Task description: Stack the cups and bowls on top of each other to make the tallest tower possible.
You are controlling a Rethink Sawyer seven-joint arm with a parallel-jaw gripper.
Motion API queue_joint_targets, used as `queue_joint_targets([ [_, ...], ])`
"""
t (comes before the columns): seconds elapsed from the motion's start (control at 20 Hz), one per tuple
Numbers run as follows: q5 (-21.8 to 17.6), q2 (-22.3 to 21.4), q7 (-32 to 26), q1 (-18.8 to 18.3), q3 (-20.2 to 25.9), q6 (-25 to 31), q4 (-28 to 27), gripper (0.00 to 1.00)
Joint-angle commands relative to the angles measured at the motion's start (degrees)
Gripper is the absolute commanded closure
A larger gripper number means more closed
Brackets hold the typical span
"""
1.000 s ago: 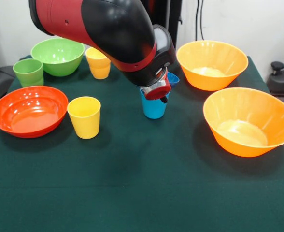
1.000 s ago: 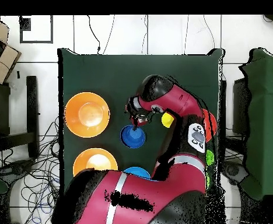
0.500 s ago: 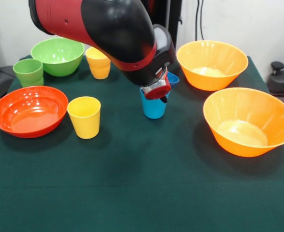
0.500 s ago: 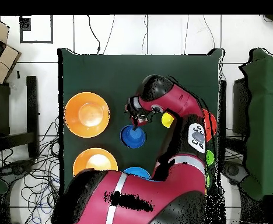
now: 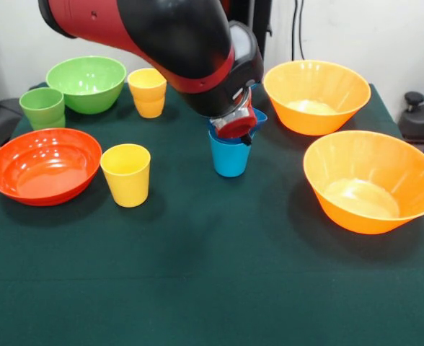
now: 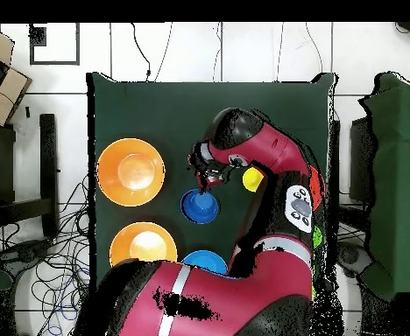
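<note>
My gripper (image 5: 235, 133) hangs right over the rim of the light blue cup (image 5: 229, 160), which stands upright on the green cloth; its state is hidden by the arm. In the overhead view a bowl covers that cup. A small dark blue bowl (image 5: 259, 117) sits on top of the cup and also shows in the overhead view (image 6: 200, 206). A light blue bowl (image 6: 206, 259) peeks out by the arm. Yellow cups stand at the front (image 5: 125, 174) and the back (image 5: 147, 92). No tall tower shows.
The red-orange bowl (image 5: 44, 164), the green bowl (image 5: 86, 83) and the green cup (image 5: 42, 107) stand on the left. Two large orange bowls (image 5: 316, 96) (image 5: 371, 181) stand on the right. The table (image 5: 212, 288) has open cloth in front.
The arm and gripper have risen slightly above the light blue cup. The cup and all other pieces stay where they were.
</note>
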Motion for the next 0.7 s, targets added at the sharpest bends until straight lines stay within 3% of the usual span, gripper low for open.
queue_joint_targets([
  [0.05, 0.1, -1.6, 8.2, -0.1, 2.8, 5.9, 0.1, 0.0],
  [0.7, -0.7, -3.6, 8.6, -0.2, 2.1, 11.5, -1.3, 0.0],
])
